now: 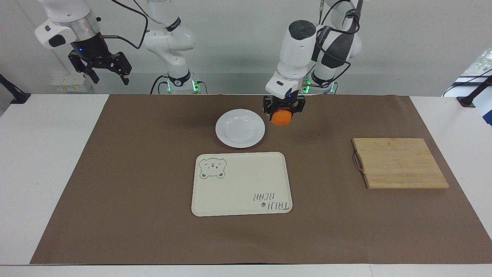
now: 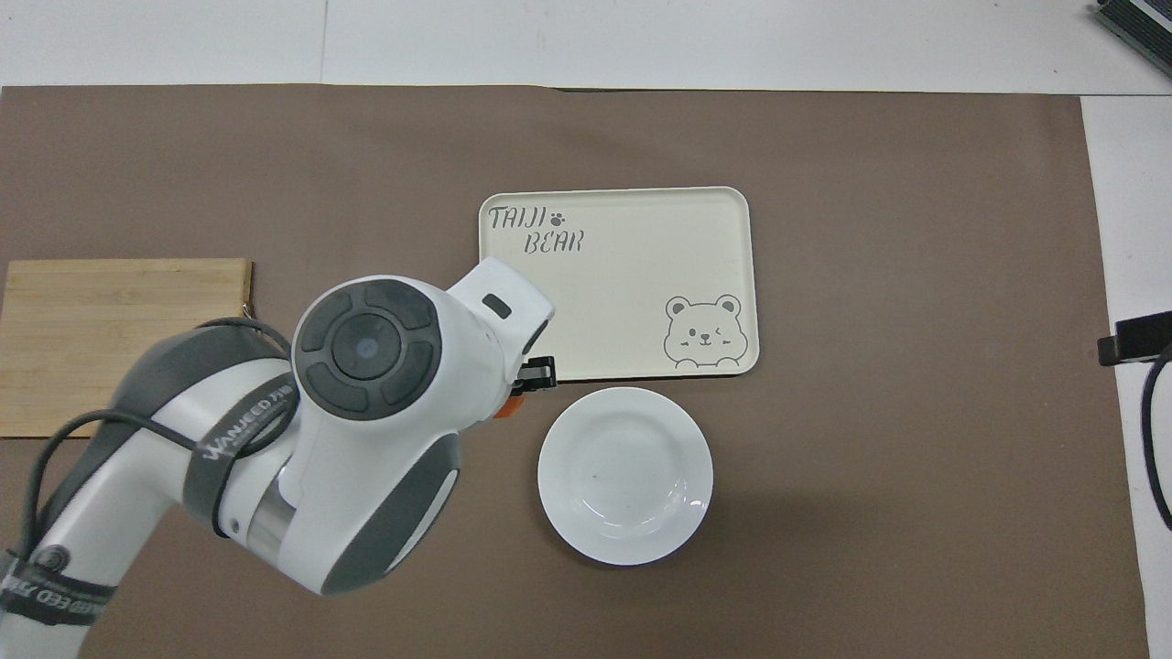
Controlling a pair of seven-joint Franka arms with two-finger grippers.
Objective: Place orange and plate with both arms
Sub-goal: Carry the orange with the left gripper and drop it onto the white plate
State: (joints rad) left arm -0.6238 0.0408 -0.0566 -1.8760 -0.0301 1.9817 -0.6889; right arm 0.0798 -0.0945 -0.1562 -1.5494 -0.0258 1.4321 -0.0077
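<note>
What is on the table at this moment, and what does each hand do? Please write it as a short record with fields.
left hand: shut on the orange, raised above the brown mat beside the plate, toward the left arm's end
right hand: open, holds nothing, waits raised off the mat at the right arm's end
plate: white, nothing on it, on the mat
tray: cream, bear drawing, nothing on it, farther from the robots than the plate
cutting board: wooden, bare, toward the left arm's end
</note>
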